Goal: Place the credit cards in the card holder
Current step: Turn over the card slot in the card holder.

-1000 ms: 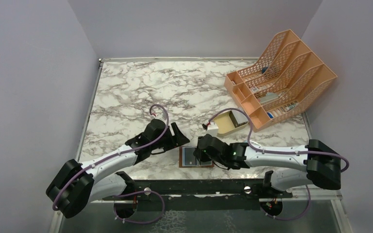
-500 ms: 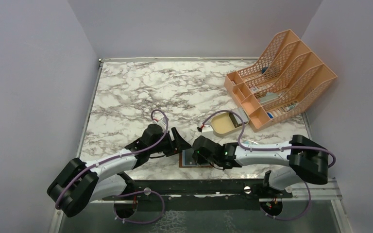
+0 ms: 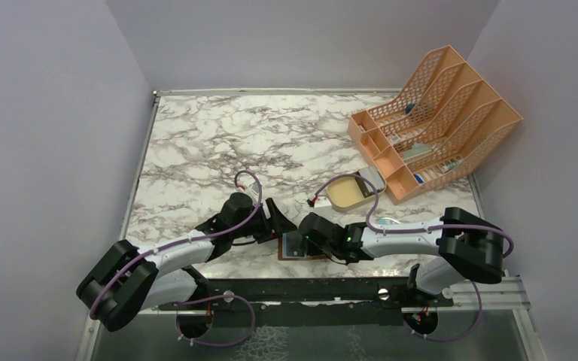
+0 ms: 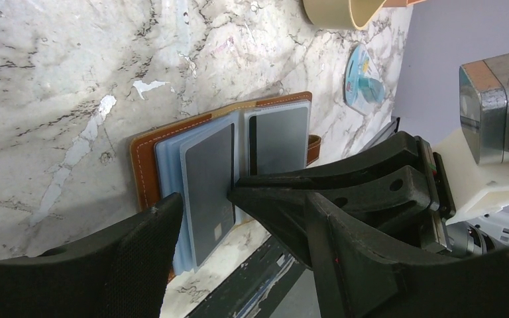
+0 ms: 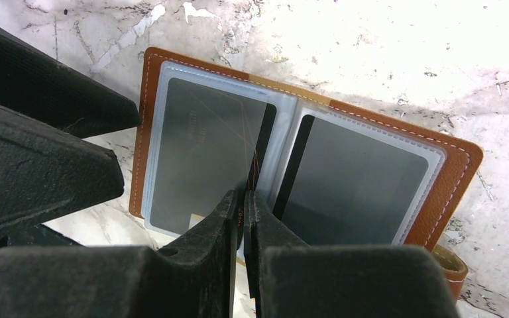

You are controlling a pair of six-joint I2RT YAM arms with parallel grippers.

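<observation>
Card holder (image 5: 462, 165) of brown leather lies spread open and flat on the marble table (image 3: 218, 143), right at its near edge, between the two grippers. From above, its long axis runs left to right along that edge, and the fold points away from the arms. Its snap strap (image 5: 452, 264) sticks out at the short end on the right arm's side. Two grey credit cards (image 5: 205, 156) sit in the clear sleeves, one on each side of the fold, their long sides parallel to it. The card nearer the left arm carries faint print and a small pale square, both too dim to read. The right gripper (image 5: 242, 195) has its jaws pressed together to a hairline, tips over the fold. I cannot tell whether anything thin is pinched there. The left gripper (image 4: 242, 202) stands with jaws wide apart and holds nothing, its tips at the holder's left end. A tan oval tray (image 3: 346, 194) lies farther back, an orange mesh rack (image 3: 436, 120) stands at the far right, and a blue-and-clear packet (image 4: 363, 79) rests near the right arm.
</observation>
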